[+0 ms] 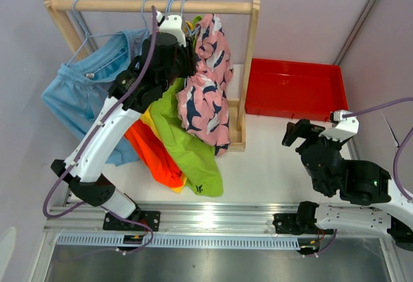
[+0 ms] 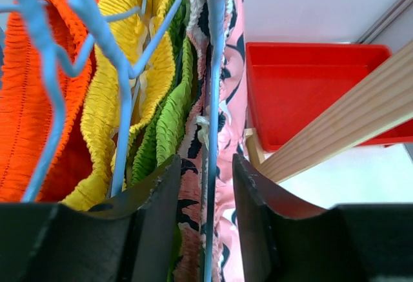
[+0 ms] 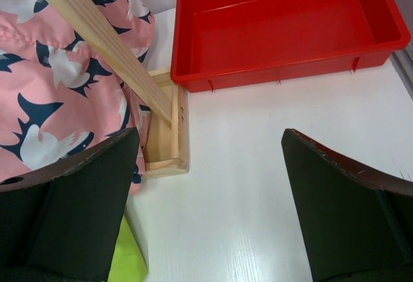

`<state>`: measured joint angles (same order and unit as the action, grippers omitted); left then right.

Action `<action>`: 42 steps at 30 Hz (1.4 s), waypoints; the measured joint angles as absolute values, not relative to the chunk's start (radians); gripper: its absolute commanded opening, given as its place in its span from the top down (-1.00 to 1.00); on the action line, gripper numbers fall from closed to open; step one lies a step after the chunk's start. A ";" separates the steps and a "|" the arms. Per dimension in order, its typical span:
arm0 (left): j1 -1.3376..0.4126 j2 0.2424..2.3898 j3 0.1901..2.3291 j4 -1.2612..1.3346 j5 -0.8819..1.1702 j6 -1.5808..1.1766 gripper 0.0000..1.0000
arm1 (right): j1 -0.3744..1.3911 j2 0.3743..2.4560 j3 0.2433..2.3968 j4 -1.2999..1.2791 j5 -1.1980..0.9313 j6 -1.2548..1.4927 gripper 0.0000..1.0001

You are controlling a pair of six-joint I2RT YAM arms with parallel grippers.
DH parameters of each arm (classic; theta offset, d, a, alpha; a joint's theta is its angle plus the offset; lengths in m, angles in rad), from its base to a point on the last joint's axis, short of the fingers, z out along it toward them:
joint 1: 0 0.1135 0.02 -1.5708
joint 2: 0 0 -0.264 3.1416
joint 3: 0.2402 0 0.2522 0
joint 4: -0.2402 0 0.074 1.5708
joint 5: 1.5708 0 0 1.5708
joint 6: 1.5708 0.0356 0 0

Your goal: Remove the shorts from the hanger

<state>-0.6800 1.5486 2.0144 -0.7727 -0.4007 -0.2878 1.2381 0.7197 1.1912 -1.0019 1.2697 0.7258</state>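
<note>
Right gripper [image 3: 210, 146]: nearest you, fingers spread wide, holding nothing, over the table [image 1: 271, 166] by the rack's foot
Left gripper [image 2: 205, 166]: raised among the hangers, jaws narrowed about the pink shorts [image 1: 210, 95] waistband and its blue hanger [image 2: 214, 69]; you cannot tell if they pinch
Step in hand: securing the pink pair at the waistband, judged; nothing is off yet
Next move: you need a firm hold on cloth alone, then a pull off the wire
Shorts, count: five, all hanging: orange-red [image 1: 151, 156], lime green [image 1: 190, 146], yellow [image 2: 106, 114], pink, light blue [image 1: 84, 95]
Hanger hooks: at least four
Wooden rack [image 1: 116, 4]: one
Red tray [image 3: 271, 69]: one, farthest
</note>
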 measured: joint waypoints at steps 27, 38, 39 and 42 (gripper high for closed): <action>-0.680 1.525 1.993 -0.770 -0.391 -0.289 1.00 | 1.222 0.719 1.177 -1.019 1.255 0.744 -0.99; -0.722 1.680 2.484 -1.009 -0.377 -0.223 1.00 | 1.215 0.716 1.170 -1.003 1.255 0.733 -0.99; -0.722 1.660 2.481 -1.004 -0.372 -0.215 1.00 | 1.215 0.716 1.167 -0.997 1.255 0.728 -0.99; -0.720 1.581 2.427 -0.997 -0.339 -0.197 1.00 | 1.214 0.717 1.161 -0.980 1.251 0.710 -0.99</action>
